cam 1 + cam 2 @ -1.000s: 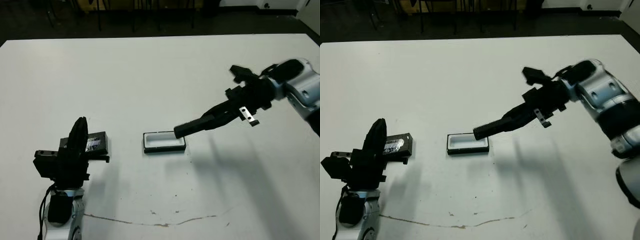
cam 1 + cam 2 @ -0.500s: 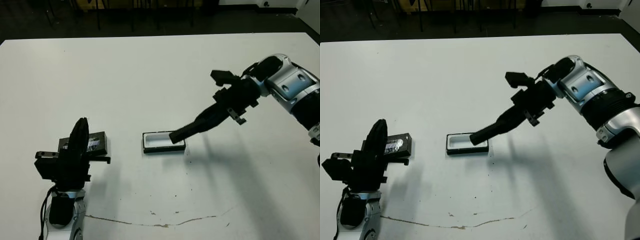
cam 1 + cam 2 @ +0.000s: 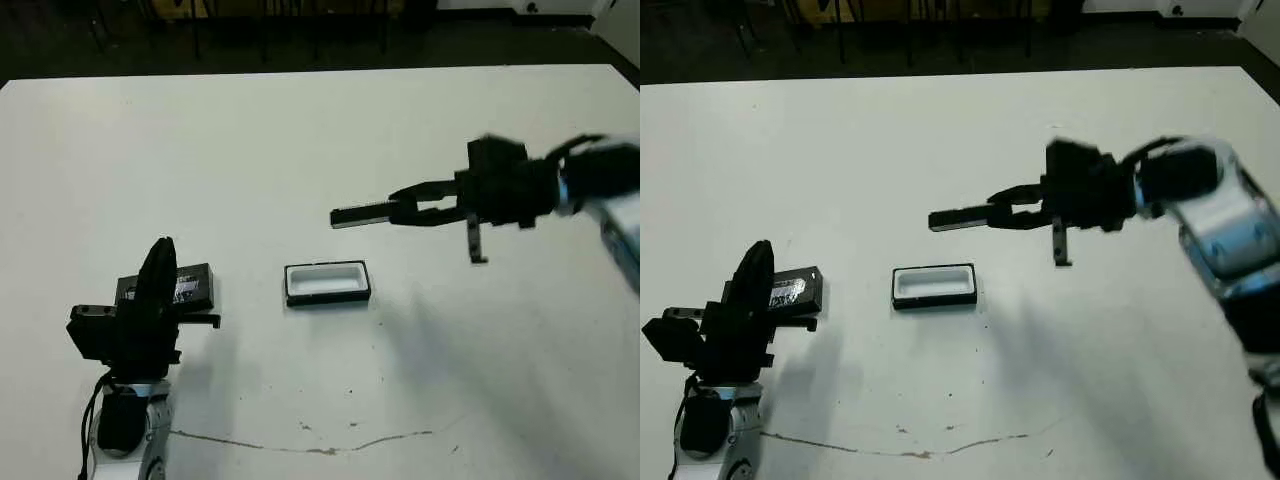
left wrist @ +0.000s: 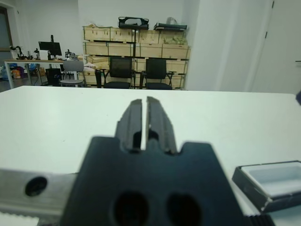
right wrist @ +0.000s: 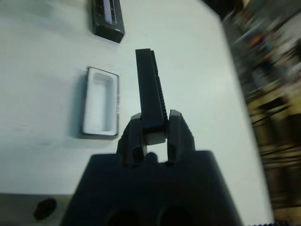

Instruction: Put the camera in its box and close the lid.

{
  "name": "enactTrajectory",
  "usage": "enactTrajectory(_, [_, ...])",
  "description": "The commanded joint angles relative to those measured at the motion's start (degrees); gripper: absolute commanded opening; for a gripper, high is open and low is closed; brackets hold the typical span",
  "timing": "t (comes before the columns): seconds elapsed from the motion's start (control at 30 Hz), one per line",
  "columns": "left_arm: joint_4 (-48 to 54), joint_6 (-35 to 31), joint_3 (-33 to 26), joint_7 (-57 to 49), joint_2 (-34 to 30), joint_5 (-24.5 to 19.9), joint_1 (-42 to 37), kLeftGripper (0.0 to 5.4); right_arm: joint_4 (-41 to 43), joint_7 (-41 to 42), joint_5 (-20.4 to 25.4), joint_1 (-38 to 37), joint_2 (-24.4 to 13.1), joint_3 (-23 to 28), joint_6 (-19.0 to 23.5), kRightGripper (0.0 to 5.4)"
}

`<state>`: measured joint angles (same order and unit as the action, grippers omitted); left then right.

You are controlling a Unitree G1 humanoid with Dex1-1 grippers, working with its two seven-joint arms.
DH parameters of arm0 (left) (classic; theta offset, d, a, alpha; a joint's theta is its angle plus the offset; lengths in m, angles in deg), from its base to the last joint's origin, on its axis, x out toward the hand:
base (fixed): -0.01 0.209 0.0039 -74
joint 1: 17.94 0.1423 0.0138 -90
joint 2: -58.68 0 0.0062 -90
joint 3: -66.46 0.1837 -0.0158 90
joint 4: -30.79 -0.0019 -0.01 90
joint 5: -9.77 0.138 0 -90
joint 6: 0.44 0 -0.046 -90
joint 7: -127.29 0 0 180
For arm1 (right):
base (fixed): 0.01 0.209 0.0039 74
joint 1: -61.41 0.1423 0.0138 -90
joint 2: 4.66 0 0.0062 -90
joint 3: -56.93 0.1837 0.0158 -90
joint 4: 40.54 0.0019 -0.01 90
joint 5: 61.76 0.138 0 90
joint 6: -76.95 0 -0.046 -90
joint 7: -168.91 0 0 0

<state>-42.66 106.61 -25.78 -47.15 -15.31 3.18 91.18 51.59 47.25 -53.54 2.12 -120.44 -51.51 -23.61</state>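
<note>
The box (image 3: pixel 327 283) lies on the table with its white lining showing and nothing inside; it also shows as a box (image 5: pixel 100 101) in the right wrist view. My right gripper (image 3: pixel 402 208) hovers above and behind it, shut on the camera (image 3: pixel 360 214), a flat black block held about level and pointing toward picture left. The camera (image 5: pixel 149 84) sticks out well past the fingertips. The lid (image 3: pixel 185 288), black with a shiny label, rests flat to the left of the box. My left gripper (image 3: pixel 160 262) points forward, about level, just in front of the lid, shut on nothing.
The white table (image 3: pixel 300 150) runs wide around the box. A thin brown crack line (image 3: pixel 300 443) marks the near part. Beyond the far edge stand chairs (image 4: pixel 120 73) and shelves of crates (image 4: pixel 136 47).
My right arm has swung up and back, lifting the camera from the box's right end to a level pose above the table. Left arm, box and lid stayed put.
</note>
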Motion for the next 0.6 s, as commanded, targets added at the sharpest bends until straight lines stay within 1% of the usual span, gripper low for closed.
enactTrajectory(0.03, [-1.4, -0.2, -0.4, 0.5, -0.7, 0.0, 3.4, 0.00, 0.1, -5.4, -4.8, -5.2, 2.6, 1.7, -6.9, 0.01])
enactTrajectory(0.17, [-1.0, -0.7, -0.4, 0.3, -0.5, 0.2, 3.4, 0.00, -5.6, -12.3, -11.0, -7.8, 6.0, 2.6, -22.7, 0.01])
enactTrajectory(0.2, [-1.1, -0.4, -0.5, 0.4, -0.5, 0.2, 3.4, 0.00, -7.9, -13.6, -12.0, -7.6, 6.8, 2.6, -26.8, 0.01])
enactTrajectory(0.27, [-0.9, -0.5, -0.5, 0.3, -0.6, 0.6, 3.4, 0.00, -13.7, -17.9, -16.0, -6.7, 8.5, 2.9, -36.6, 0.01])
enactTrajectory(0.3, [-0.8, -0.6, -0.5, 0.2, -0.6, 0.9, 3.5, 0.00, -15.9, -19.6, -17.8, -6.2, 9.1, 2.9, -40.0, 0.01])
enactTrajectory(0.4, [-0.7, -0.6, -0.5, 0.3, -0.5, 0.6, 3.5, 0.00, -21.7, -24.0, -22.3, -3.8, 10.1, 3.1, -47.6, 0.01])
enactTrajectory(0.47, [-0.5, -0.7, -0.5, 0.3, -0.4, 0.5, 3.5, 0.00, -24.8, -26.9, -25.0, -2.3, 10.7, 3.3, -51.6, 0.01])
enactTrajectory(0.57, [-0.3, -1.0, -0.5, 0.0, -0.4, 1.1, 3.7, 0.00, -29.4, -32.3, -31.0, 0.2, 11.2, 4.0, -57.9, 0.01])
enactTrajectory(0.6, [0.0, -1.3, -0.4, -0.1, -0.4, 1.1, 3.8, 0.00, -30.6, -33.6, -32.7, 1.0, 11.1, 4.0, -59.4, 0.01])
